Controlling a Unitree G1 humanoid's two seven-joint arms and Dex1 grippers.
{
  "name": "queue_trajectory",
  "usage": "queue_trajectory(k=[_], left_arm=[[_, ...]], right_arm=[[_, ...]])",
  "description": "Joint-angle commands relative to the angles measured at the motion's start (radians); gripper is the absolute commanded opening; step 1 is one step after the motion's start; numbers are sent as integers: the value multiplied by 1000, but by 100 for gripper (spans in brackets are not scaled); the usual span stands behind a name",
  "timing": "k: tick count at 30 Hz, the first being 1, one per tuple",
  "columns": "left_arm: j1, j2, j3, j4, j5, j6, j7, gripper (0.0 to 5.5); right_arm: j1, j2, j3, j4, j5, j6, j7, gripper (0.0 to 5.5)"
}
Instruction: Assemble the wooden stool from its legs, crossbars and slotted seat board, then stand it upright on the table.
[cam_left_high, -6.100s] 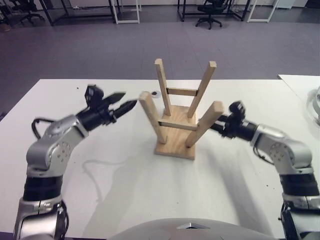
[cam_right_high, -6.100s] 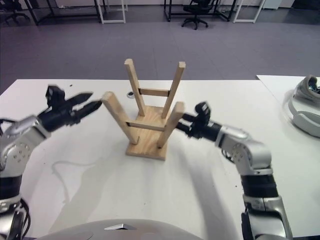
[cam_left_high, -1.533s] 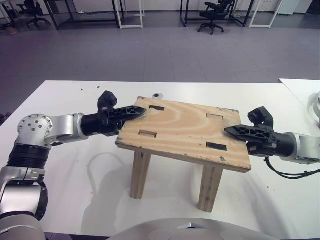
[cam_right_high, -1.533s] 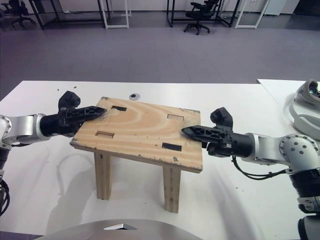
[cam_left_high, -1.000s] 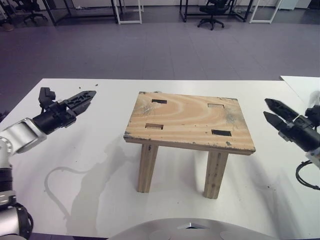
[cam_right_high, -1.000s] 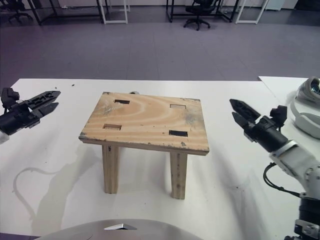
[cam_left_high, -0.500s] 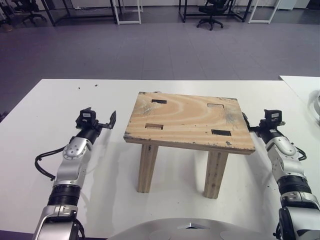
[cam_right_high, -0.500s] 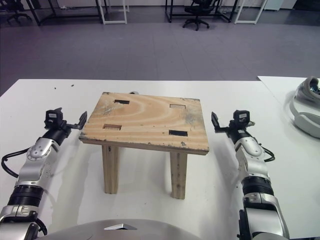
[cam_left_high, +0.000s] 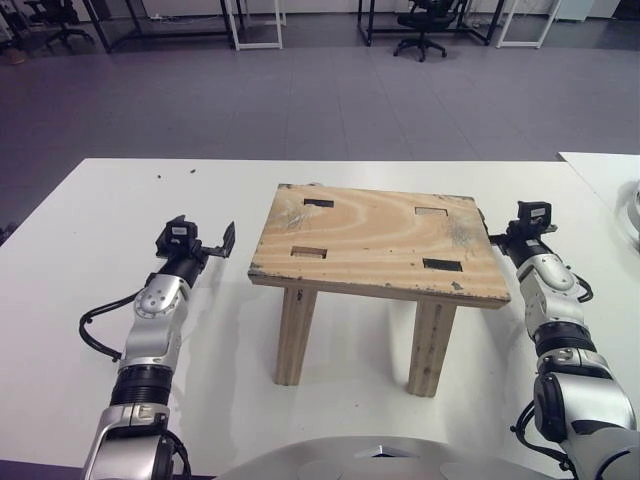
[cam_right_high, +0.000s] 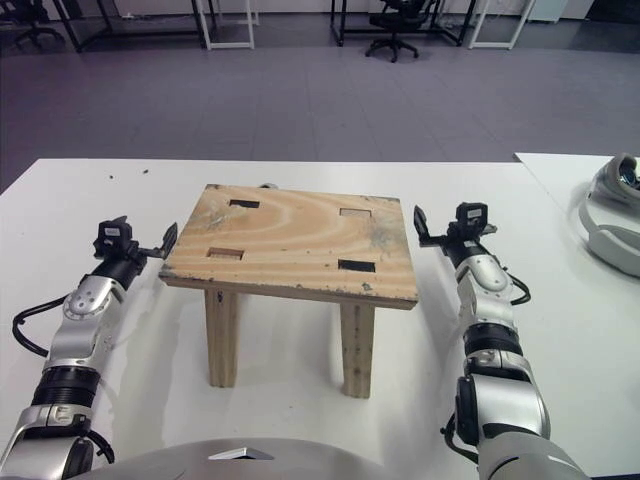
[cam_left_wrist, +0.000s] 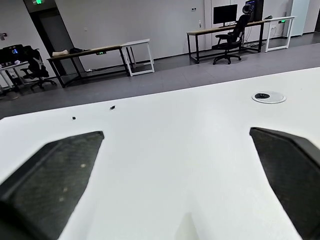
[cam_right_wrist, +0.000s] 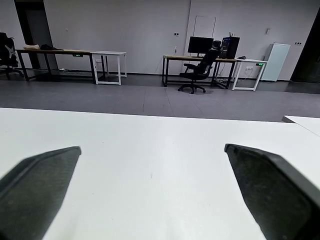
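Stool (cam_left_high: 372, 238) is standing upright on its legs, mid white table (cam_left_high: 100, 200). I am seeing the left gripper (cam_left_high: 212, 243) and the right gripper (cam_right_high: 432, 232) resting near its seat ends, both jaws spread wide, gripping nothing.

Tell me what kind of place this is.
Probably a lab or open office: metal-framed desks, a swivel chair at a monitor, and a wide grey floor beyond the white table.
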Motion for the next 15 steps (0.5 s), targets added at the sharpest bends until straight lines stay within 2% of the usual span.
queue_trajectory(k=[1, 15], left_arm=[[-49, -16, 15, 26, 25, -14, 10, 539], [-79, -52, 23, -3, 69, 17, 49, 539]], right_arm=[[-59, 9, -18, 40, -16, -34, 12, 540], [-170, -16, -38, 123, -54, -48, 54, 540]])
